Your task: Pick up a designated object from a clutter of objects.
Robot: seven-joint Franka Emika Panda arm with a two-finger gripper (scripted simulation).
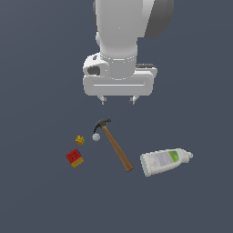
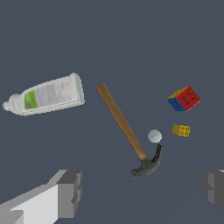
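Flat slate-grey ground carries the whole clutter. On it the claw hammer (image 1: 113, 143) lies flat, its wooden handle running diagonally from the dark head toward the squeeze bottle (image 1: 164, 161), with a small ball (image 1: 96, 137) just beside the head. Above it hangs the gripper (image 1: 118, 100), fingers spread wide and holding nothing. The head sits nearest the fingers, so reaching mid-handle likely calls for moving along that diagonal and turning the jaws across it.

The exterior view looks down at the dark grey desk (image 1: 36, 195) from a raised spot facing the arm, taking in the whole clutter. The wrist view looks down from closer. Both share the brown-handled claw hammer (image 1: 115, 146) (image 2: 124, 123), lying from 11 to 5 o'clock in each.
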